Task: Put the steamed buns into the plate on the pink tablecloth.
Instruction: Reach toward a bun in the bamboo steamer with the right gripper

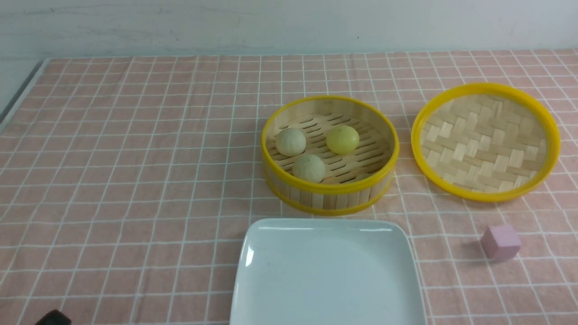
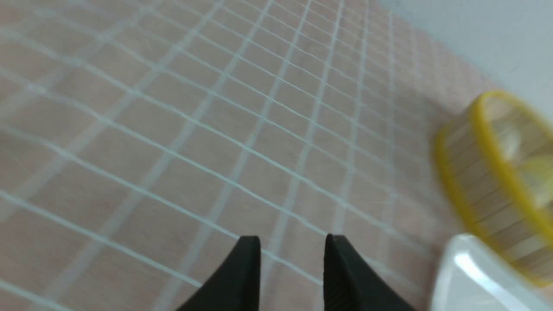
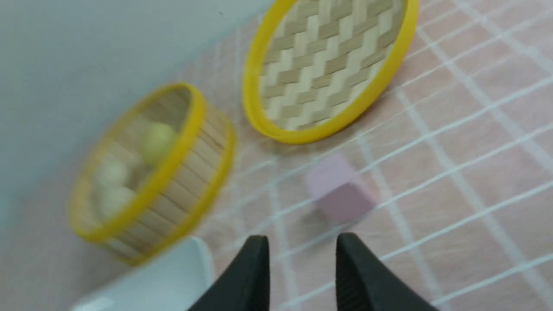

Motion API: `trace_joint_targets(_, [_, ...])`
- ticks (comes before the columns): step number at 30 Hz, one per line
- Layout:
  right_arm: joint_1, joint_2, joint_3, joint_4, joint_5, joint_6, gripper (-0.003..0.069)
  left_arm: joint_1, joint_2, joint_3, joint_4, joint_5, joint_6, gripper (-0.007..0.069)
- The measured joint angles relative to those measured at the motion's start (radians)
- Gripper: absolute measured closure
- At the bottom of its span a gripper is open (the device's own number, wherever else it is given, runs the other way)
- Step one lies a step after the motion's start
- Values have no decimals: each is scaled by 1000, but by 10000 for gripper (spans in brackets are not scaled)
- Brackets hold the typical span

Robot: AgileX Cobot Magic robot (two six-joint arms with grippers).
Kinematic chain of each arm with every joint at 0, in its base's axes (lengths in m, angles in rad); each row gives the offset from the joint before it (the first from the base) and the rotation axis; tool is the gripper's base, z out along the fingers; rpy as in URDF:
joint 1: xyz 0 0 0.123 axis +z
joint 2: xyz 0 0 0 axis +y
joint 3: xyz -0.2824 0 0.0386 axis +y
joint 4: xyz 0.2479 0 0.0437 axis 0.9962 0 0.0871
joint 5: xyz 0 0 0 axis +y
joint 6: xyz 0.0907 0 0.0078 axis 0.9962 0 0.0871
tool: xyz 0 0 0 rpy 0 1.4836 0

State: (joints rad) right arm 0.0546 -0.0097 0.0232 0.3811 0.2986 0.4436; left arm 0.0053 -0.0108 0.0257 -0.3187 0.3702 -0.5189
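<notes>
Since nothing's been grabbed yet, here's the layout, left to right. The left gripper [image 2: 292, 268] hangs over bare pink tablecloth [image 1: 135, 158], fingers spread with nothing between them. From there the steamer [image 1: 329, 198] lies ahead and off toward the robot's right.

All three buns are inside the steamer. The two pale buns [image 1: 290, 141] are in its left half, and the yellow bun [image 1: 342, 139] is in the right half toward the back. The plate [image 1: 327, 275] sits just in front of the steamer, on the robot's side, with nothing on it.

Further right are the woven lid [image 1: 485, 142], lying flat, and a pink cube [image 1: 500, 242]. The right gripper [image 3: 302, 268] is spread too and holds nothing. The cube is just ahead of it and the steamer is off to its left.

The buns are round, so there's no axis to line up. My guess is the left arm's handier for the pale pair and the right arm for the yellow one, each coming in over the rim from above.
</notes>
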Motion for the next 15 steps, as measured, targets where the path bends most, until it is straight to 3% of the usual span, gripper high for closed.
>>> trace_joint_targets(2, [0, 0, 0, 137, -14, 86, 419, 0, 0, 1, -137, 7, -106, 384])
trace_joint_targets(5, [0, 0, 0, 244, -22, 128, 419, 0, 0, 1, -270, 5, -207, 384])
trace_joint_targets(10, [0, 0, 0, 289, -37, 133, 422, 0, 0, 1, -303, -12, -227, 384])
trace_joint_targets(15, [0, 0, -68, 269, -81, 52, 519, 0, -1, -53, -312, 62, -140, 388])
